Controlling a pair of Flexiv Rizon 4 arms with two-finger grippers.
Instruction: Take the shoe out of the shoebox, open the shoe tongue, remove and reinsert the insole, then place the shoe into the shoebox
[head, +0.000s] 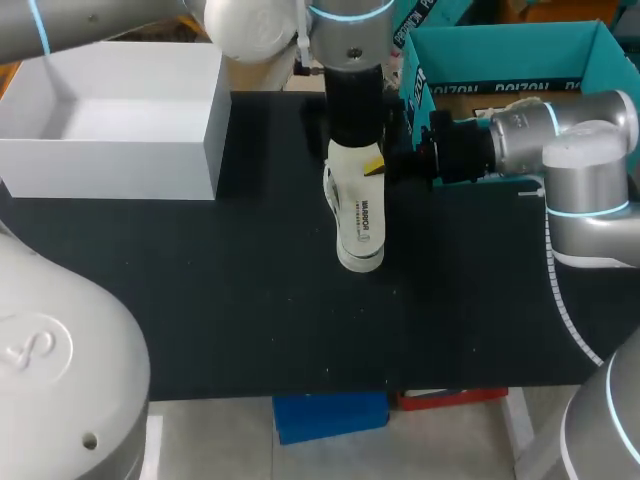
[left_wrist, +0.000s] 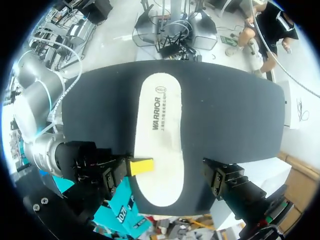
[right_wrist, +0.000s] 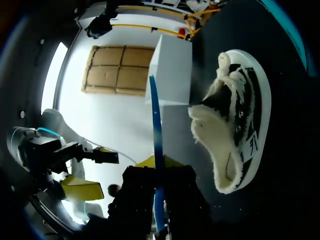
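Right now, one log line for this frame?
step: insole out | right fingers: shut on insole, above shoe | left fingers: open, over insole | shoe: on table, outside shoebox

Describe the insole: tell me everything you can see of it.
The insole is a flat, white, foot-shaped pad, thin and foam-like, with dark print along its length and a round mark at its narrower end. It is out of the shoe, held level above it and over the black table. The right gripper pinches one long edge near the broader end, a yellow tip lying on top. Edge-on from the right wrist it shows as a thin blue strip.
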